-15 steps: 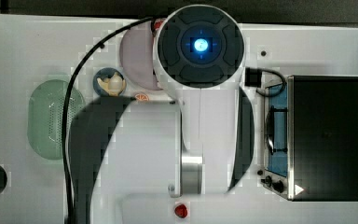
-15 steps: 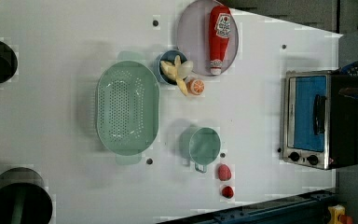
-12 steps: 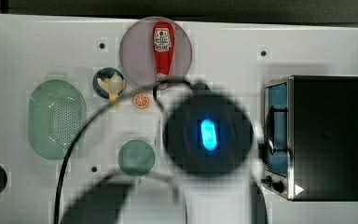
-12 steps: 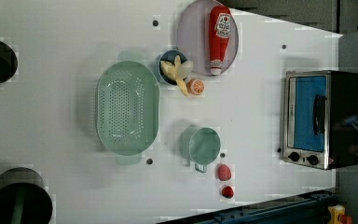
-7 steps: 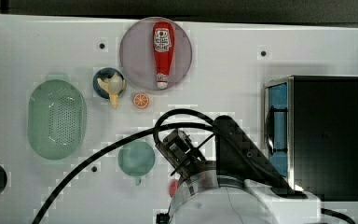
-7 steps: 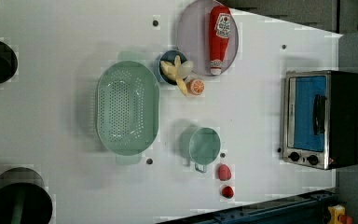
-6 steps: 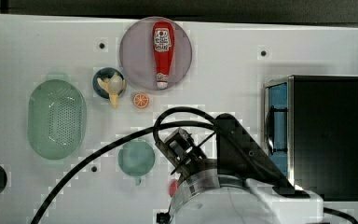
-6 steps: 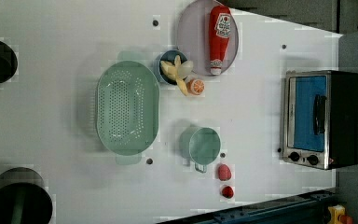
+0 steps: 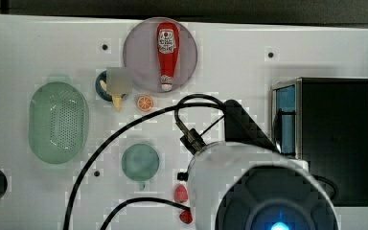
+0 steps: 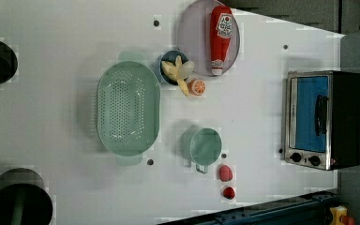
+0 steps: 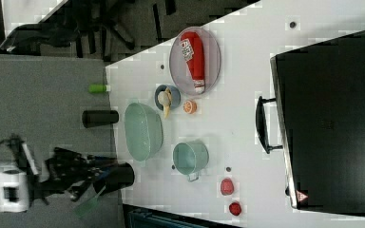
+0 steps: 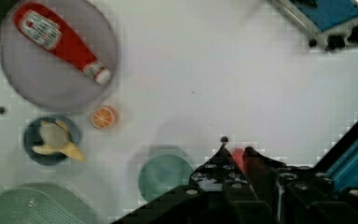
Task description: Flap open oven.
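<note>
1. The oven (image 10: 344,117) is sitting at the left view's right end of the white table (image 10: 258,93), well apart from the other things.
2. Its blue glass door (image 10: 307,115) is facing the middle of the table and lying flush in the silver frame, closed, with the black bar handle (image 10: 321,115) running across it and two dark knobs (image 10: 296,157) beside it.
3. In the right view the handle (image 11: 261,124) is standing out from the oven's (image 11: 332,118) front.
4. In the top view the white arm (image 9: 230,172) is hanging over the table just beside the oven (image 9: 335,139), covering part of its front, with black cables looping away from it.
5. In the wrist view the claw (image 12: 235,150) is pointing down at bare table between a green cup (image 12: 164,173) and the oven (image 12: 335,18); its fingertips (image 12: 223,149) are standing close together with only a narrow gap, gripping nothing.
6. A small red thing (image 10: 225,173) and a second one (image 10: 228,192) are lying near the cup (image 10: 205,146).
7. A ketchup bottle (image 9: 166,48) is lying on a grey plate (image 9: 139,62).
8. An orange slice (image 9: 145,102) is lying just beside the plate, near a small bowl (image 10: 166,77) holding banana pieces.
9. A green colander (image 9: 57,122) is sitting toward the top view's left.
</note>
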Tool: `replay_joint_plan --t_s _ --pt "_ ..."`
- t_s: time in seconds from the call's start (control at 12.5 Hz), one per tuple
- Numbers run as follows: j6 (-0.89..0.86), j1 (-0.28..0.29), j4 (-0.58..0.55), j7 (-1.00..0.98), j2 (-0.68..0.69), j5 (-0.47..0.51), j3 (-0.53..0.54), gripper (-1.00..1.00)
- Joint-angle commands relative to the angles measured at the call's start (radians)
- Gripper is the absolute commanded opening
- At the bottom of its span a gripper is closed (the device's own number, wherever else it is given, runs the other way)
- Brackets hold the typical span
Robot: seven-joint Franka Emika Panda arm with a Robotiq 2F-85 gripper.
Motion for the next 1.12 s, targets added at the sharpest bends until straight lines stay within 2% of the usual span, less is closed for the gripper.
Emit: replay_joint_plan --t_s 0.08,0.64,1.12 --pt "-0.010 -0.010 -0.021 -0.155 -0.008 -0.008 -0.010 -0.65" --pt "0.168 -0.038 -0.168 -0.703 -0.006 -0.108 -0.124 -0.65" --pt "0.421 -0.047 -0.268 -0.854 0.063 -0.116 -0.263 -0.65"
